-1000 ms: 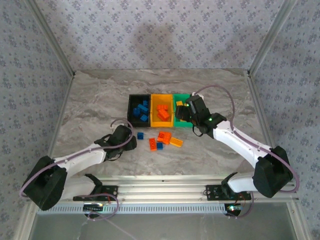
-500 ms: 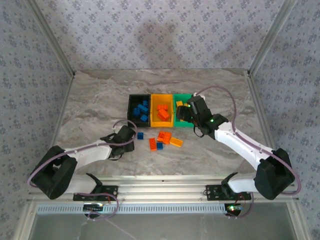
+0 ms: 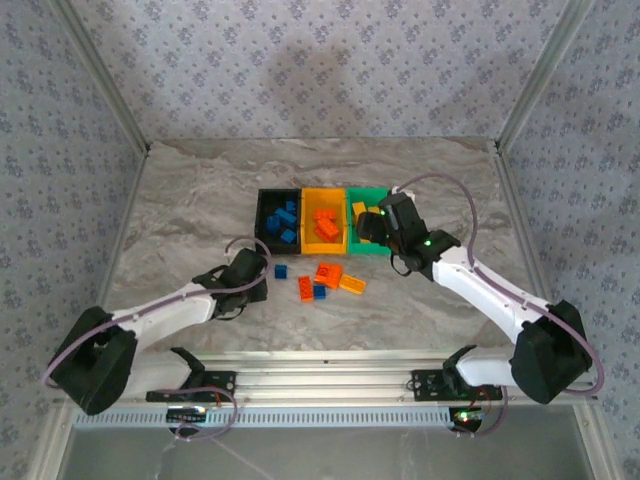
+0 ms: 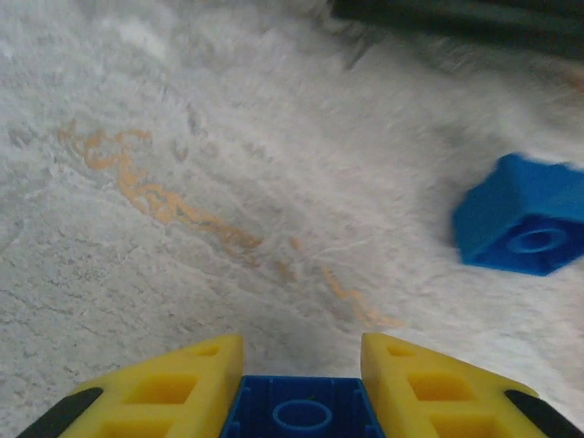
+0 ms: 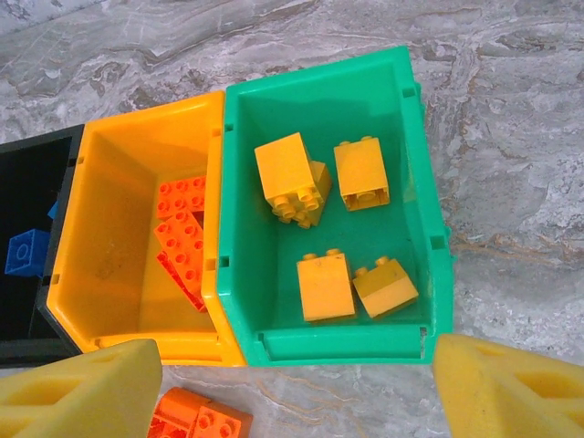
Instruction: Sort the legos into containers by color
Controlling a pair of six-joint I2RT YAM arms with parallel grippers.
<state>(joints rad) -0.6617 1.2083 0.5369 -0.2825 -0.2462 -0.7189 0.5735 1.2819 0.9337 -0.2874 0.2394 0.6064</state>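
My left gripper [image 4: 301, 360] is shut on a blue lego [image 4: 301, 412], low over the marble just left of the loose pile [image 3: 325, 280]. Another blue lego [image 4: 520, 228] lies ahead to its right, also seen from above as the blue lego [image 3: 281, 271]. The containers stand in a row: black [image 3: 262, 215], orange [image 3: 306, 218], green [image 3: 366, 193]. My right gripper [image 5: 292, 351] hangs open over the green container's [image 5: 338, 342] near wall, nothing between its fingers. Inside lie several yellow legos [image 5: 326, 286]. Orange legos [image 5: 182, 242] lie in the orange container [image 5: 100, 265].
On the table in front of the containers lie two orange legos [image 3: 328, 274], two blue ones [image 3: 318, 291] and a yellow one [image 3: 351, 283]. Blue legos [image 3: 284, 220] sit in the black container. Metal frame posts stand at the table's back corners.
The left gripper's jaws have closed onto the blue lego and the arm has settled low beside the pile. The right gripper stays open over the green container, barely shifted.
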